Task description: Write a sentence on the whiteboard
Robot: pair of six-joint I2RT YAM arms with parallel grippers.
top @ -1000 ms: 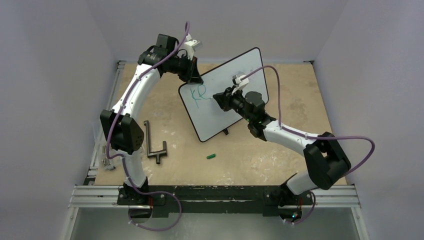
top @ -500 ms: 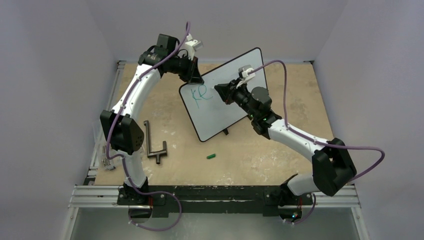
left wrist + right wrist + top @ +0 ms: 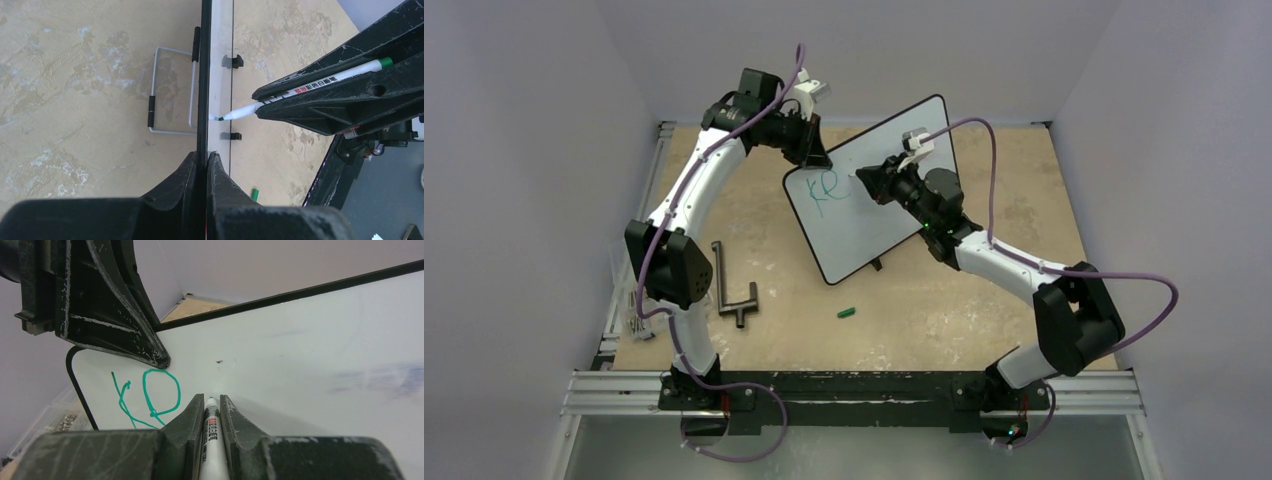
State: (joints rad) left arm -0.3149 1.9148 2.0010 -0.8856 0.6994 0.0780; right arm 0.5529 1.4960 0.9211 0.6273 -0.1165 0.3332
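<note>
Whiteboard [image 3: 876,218] stood tilted on desk [image 3: 984,300]. L tool [image 3: 202,159] clamped its top-left edge. R tool [image 3: 211,401] gripped marker [image 3: 210,436], tip on board just right of green lettering [image 3: 152,399]. Prob. best: light even pressure, L hold firm.

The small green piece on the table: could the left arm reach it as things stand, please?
Probably not yet: the left gripper is shut on the whiteboard edge. The way to the small green piece looks free, but it would have to let go.

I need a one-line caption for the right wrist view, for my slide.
Right gripper holds a marker to the whiteboard beside two green letters; left gripper clamps the board's edge.
</note>
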